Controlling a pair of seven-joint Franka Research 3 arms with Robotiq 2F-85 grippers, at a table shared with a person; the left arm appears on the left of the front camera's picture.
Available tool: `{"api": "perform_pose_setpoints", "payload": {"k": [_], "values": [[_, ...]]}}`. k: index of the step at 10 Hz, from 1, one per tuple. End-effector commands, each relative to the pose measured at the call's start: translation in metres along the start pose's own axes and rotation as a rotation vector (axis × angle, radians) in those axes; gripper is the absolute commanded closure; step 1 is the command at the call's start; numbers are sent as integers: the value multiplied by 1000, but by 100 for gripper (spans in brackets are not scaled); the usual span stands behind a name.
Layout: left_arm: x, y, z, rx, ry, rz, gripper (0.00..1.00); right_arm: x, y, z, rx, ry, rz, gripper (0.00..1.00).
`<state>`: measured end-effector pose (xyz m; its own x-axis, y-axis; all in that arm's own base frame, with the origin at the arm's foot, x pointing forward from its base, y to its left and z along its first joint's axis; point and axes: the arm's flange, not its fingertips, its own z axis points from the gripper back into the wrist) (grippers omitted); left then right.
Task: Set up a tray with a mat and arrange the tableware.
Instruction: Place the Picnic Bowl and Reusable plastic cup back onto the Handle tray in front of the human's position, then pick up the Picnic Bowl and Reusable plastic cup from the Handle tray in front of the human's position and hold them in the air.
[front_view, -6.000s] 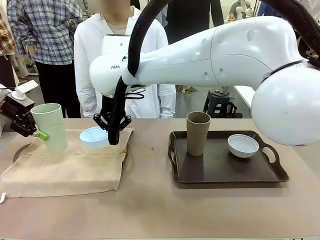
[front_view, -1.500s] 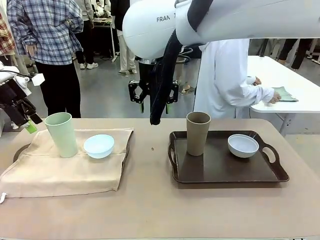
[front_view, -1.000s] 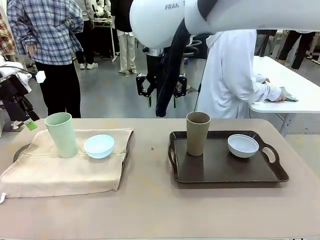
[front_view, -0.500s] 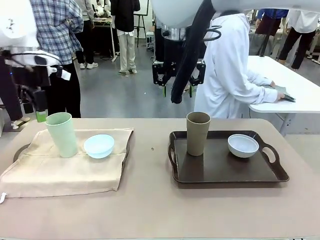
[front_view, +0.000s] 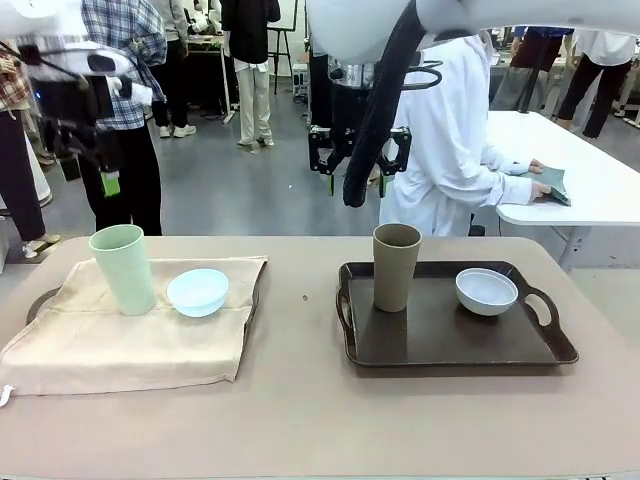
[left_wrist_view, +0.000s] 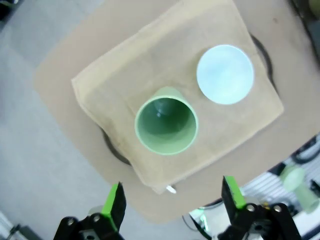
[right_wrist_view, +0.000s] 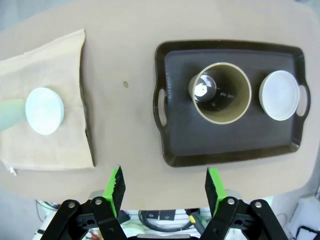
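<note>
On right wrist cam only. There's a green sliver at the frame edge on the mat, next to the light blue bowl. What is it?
Observer: A pale green cup, standing upright on the mat, beside the light blue bowl with a small gap between them.
Operator: Is the left arm on it?
Observer: No. The left gripper hovers well above that cup, jaws open and empty.
Operator: Anything under the mat?
Observer: In the front view a dark rim peeks out at the mat's left edge. It looks like a tray under the cloth.
</note>
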<state>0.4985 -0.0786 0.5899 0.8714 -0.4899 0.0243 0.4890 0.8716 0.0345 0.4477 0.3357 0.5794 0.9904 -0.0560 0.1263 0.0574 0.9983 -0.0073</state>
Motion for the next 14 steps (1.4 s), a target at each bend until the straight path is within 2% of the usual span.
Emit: {"api": "perform_pose_setpoints", "payload": {"k": [1,13,14], "values": [[9,-1,-24,-24,73,-15,0,-5,-3,5,-4,-4,-3,17],[10,0,-28,-28,63,-10,0,-3,0,6,2,-8,2,17],[3,-11,-16,-71,53,42,0,-17,-31,13,18,-45,-28,17]]}}
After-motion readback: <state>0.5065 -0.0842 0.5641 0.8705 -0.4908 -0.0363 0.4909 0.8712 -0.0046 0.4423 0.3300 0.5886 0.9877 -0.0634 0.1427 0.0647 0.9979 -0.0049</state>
